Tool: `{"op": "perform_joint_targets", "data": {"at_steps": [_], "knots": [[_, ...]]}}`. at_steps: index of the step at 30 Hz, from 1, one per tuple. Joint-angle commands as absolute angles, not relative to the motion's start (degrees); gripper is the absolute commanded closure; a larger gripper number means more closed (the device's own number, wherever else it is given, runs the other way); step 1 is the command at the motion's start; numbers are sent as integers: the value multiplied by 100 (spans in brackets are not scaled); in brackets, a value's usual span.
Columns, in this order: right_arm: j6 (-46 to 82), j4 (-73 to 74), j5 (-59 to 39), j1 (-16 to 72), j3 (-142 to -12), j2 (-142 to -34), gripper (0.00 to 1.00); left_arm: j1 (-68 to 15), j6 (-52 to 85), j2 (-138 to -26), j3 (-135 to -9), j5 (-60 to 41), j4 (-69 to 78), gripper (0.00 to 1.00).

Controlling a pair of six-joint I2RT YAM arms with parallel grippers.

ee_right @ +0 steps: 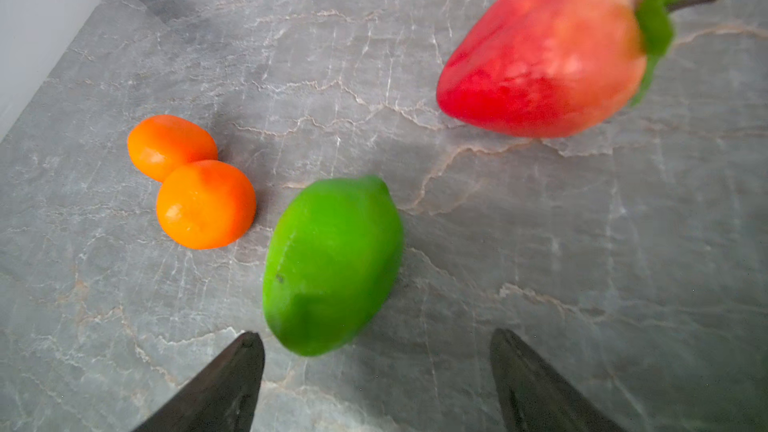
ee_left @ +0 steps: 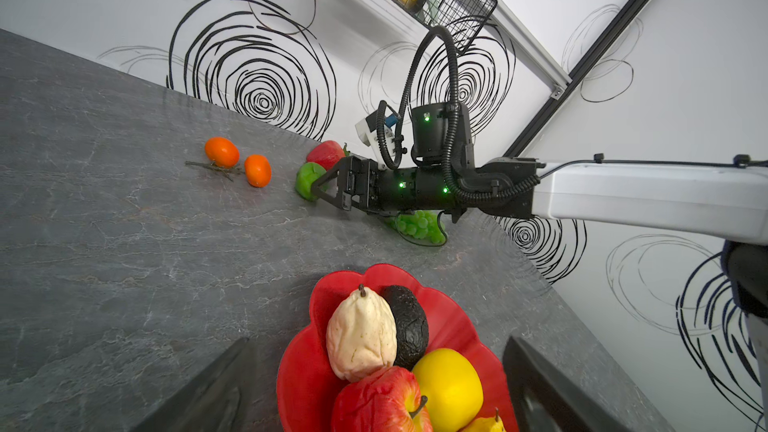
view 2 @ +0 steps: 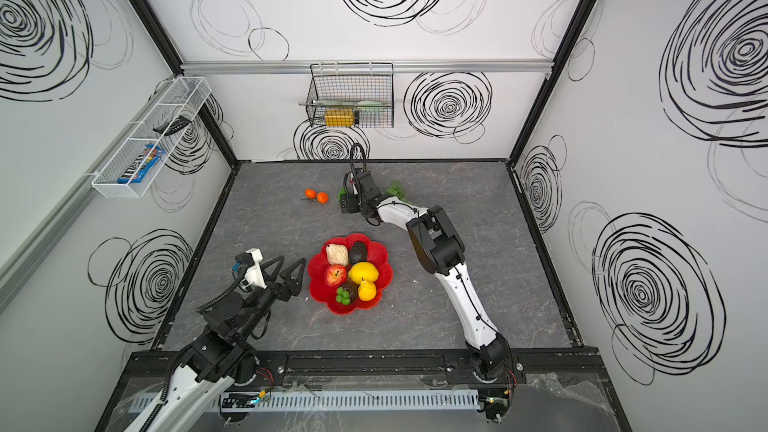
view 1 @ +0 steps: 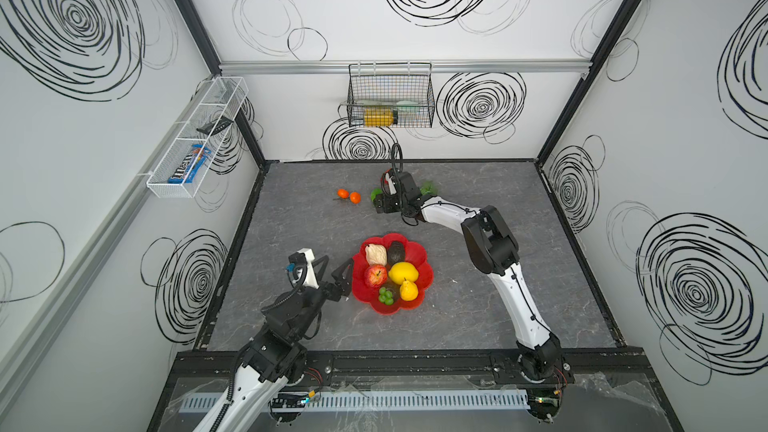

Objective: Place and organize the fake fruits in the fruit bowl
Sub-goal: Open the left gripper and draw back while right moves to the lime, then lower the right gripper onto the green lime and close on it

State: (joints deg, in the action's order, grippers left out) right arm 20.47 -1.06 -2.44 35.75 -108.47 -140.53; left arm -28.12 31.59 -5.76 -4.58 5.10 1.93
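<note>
The fruit bowl (view 1: 424, 282) is set mid-table (view 1: 478, 309) and filled with a cream lumpy piece (view 1: 376, 254), avocado (view 1: 397, 252), apple (view 1: 375, 276), lemon (view 1: 403, 273), pear (view 1: 408, 290) and grapes (view 1: 385, 296). Just left of it, the left gripper (view 1: 338, 261) is held spread and empty. At the far side, two oranges (ee_right: 205, 203), a lime (ee_right: 332, 263) and a strawberry (ee_right: 540, 47) are found on the table. The right gripper (ee_right: 374, 336) is held spread and empty, with the lime just ahead of it.

Glossy red fruit bowl (view 1: 424, 261) on a grey tabletop (view 1: 457, 317) veined like marble. Inside: a red apple (view 1: 375, 276) streaked yellow, a bright yellow lemon (view 1: 403, 273), a yellow pear (view 1: 409, 290), green grapes (view 1: 385, 296), a near-black avocado (view 1: 396, 253) and a cream lumpy piece (view 1: 375, 254). Farther back, two oranges (ee_right: 189, 178) in vivid orange, a bright green lime (ee_right: 332, 263) and a red strawberry (ee_right: 540, 47) with green leaves. White walls (view 1: 353, 2) carry black scribbled spirals.
</note>
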Motion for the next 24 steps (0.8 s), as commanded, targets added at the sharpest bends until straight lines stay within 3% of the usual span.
{"op": "perform_joint_targets", "data": {"at_steps": [1,10,17,24], "knots": [[1934,-149,-155,3605,-11258,-14332,9,-2740,3226,-604,-413,387,609,4],[1925,-529,-104,3603,-12167,-14933,9,-2613,3261,-606,-405,263,625,3],[1846,-751,-115,3578,-12678,-15305,25,-2517,3289,-624,-400,161,637,3],[1708,-646,-48,3608,-12379,-15052,40,-2405,3330,-657,-385,62,676,3]]}}
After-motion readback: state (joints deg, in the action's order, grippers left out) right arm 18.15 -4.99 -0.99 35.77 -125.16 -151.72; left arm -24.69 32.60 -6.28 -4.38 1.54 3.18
